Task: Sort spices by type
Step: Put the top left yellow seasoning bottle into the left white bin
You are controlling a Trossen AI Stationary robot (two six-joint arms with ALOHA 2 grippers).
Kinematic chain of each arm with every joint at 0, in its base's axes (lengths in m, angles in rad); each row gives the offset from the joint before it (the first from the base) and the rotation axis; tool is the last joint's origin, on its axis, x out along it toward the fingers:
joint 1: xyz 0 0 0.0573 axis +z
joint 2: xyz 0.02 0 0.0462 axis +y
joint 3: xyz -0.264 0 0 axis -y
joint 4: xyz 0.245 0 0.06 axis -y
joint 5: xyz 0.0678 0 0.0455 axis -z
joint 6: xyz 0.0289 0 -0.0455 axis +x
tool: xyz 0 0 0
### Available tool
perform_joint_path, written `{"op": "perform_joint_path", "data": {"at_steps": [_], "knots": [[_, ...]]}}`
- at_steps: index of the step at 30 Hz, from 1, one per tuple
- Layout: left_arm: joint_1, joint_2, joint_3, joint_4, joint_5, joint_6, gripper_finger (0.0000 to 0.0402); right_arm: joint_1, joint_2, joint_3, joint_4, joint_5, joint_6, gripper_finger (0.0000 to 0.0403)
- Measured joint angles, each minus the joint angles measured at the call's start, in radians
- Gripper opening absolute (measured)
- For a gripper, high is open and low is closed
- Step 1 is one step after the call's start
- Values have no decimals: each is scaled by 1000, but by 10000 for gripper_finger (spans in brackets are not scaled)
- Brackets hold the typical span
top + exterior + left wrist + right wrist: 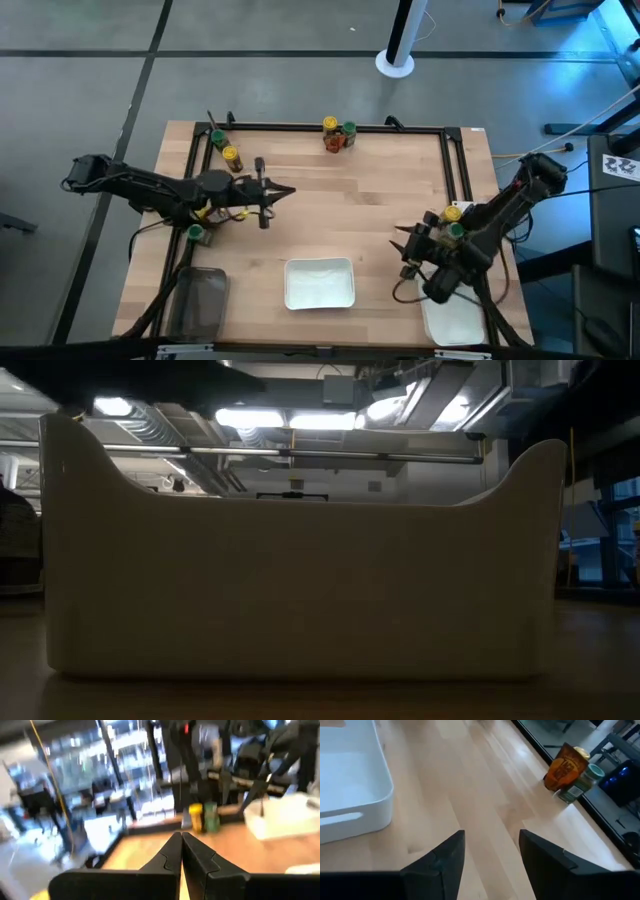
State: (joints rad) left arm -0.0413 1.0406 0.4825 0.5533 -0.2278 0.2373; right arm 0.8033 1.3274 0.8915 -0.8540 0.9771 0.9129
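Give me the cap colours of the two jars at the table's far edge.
Yellow jar and green jar; high view.

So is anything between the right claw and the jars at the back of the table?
No, just bare wood between the right gripper and the back jars, seen in the high view.

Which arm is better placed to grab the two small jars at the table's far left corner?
Left, probably: the shut left gripper lies close to the green-capped cylindrical jar and yellow-capped cylindrical jar, while the open right gripper is on the table's opposite side.
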Motion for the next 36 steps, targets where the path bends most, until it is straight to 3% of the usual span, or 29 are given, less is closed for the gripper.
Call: {"op": "perform_joint_path", "data": {"at_steps": [5, 11, 16, 21, 24, 29, 36], "knots": [[-12, 27, 200, -386, -126, -20, 4, -111, -45, -143, 337, -32, -261, 188], [2, 30, 383, -739, -143, -140, 4, -242, -52, -266, 728, -214, -556, 188], [6, 27, 422, -771, -145, -151, 4, -306, -52, -328, 880, -266, -709, 188], [25, 28, 422, -785, -162, -143, 10, -340, -49, -390, 971, -278, -735, 188], [59, 27, 426, -816, -212, -182, 41, -342, -48, -440, 1064, -295, -738, 189], [136, 25, 495, -960, -255, -270, 135, -341, -48, -489, 1175, -298, -745, 188], [245, 36, 609, -1179, -258, -345, 246, -341, -47, -497, 1196, -315, -769, 189]]}}
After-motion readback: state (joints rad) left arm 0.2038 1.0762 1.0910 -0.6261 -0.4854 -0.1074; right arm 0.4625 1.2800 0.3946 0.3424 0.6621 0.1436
